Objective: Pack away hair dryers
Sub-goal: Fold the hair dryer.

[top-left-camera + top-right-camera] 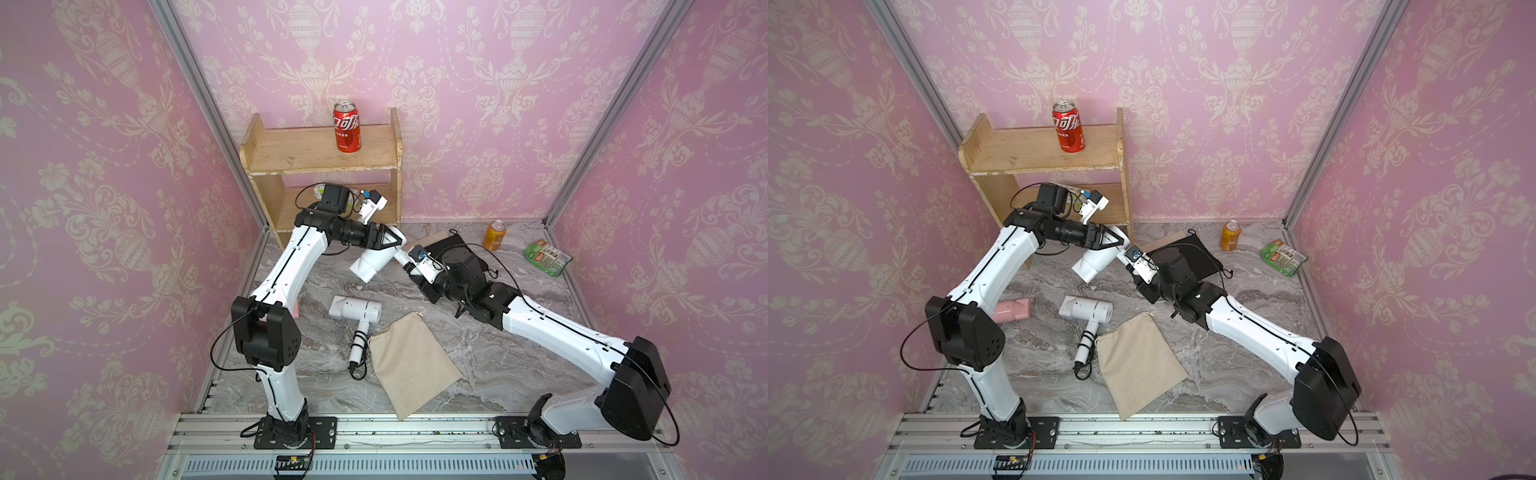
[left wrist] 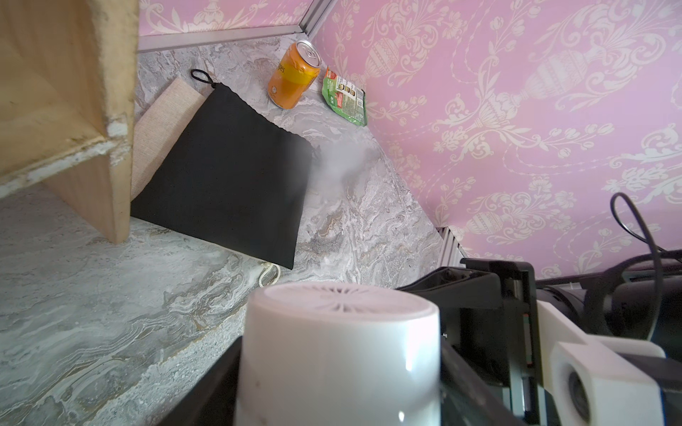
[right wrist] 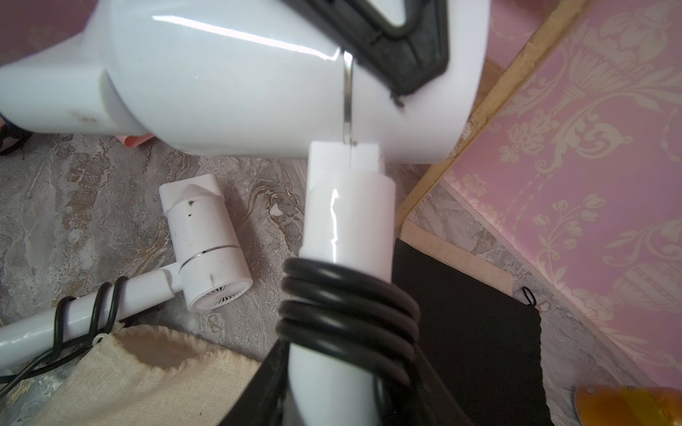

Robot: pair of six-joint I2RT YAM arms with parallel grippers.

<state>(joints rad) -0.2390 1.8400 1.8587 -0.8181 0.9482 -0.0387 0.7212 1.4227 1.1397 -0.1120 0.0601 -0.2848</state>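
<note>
Hair dryer (image 1: 370,266), the white one, is up off the table (image 1: 498,374) just in front of the wooden shelf (image 1: 320,153), and both arms have it! Left claw (image 1: 392,242) is clamped across the fat rear of the barrel. Right claw (image 1: 409,266) is clenched on the handle, biting right on the black cord coils (image 3: 350,306). A second white dryer (image 1: 355,309) lies on the table, handle just beside the flat beige pouch (image 1: 411,365), and the pink dryer (image 1: 1013,309) lies behind the left arm.

Now the worry. That's two grips on one glossy shell with a folding handle. If the arms pull out of step, I'd expect the hinge to fold or the barrel to twist free and drop. Those coils could slide inside the right claw's grip. The shelf post sits close to the left claw, so a careless swing clips it. And the black pouch (image 2: 228,177), lying over another beige one (image 2: 158,121), is flat, with no mouth open to receive anything.

Writing? The red can (image 1: 346,126) on the shelf carries white Chinese Coca-Cola script. The orange can (image 1: 494,235) shows letters ending "pes", Schweppes perhaps, hard to be sure from here. The green packet (image 1: 546,257) has print too small to read.
</note>
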